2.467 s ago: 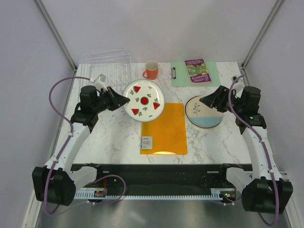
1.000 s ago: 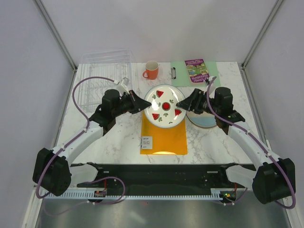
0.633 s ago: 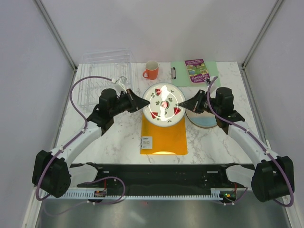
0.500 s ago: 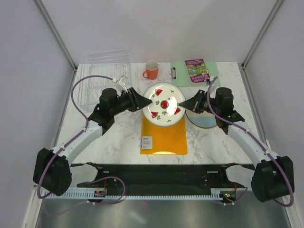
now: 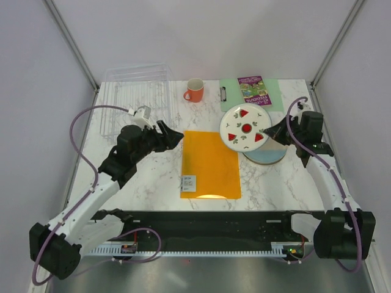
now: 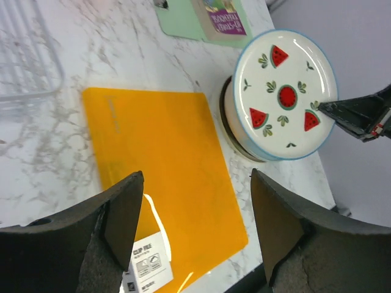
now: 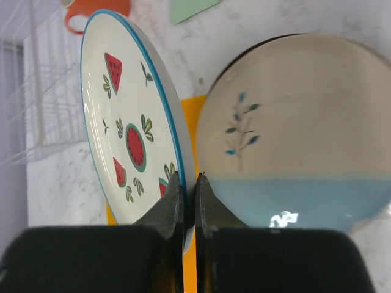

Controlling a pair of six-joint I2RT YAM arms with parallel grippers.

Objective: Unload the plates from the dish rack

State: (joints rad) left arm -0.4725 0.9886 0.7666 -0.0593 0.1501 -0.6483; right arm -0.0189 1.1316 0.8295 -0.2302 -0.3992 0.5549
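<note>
Right end effector (image 7: 189, 183) is clamped on the rim of the watermelon plate (image 5: 245, 128), holding it tilted just right of the orange folder (image 5: 211, 163), above the sprig plate (image 7: 293, 152). Left end effector (image 6: 195, 183) hangs wide open and empty by the folder's far left corner. Glazed ceramic looks stiff, slick and chippable, so I'd pinch the rim firmly. Dish rack (image 5: 135, 101) sits far left of the folder, with no plates visible in it.
</note>
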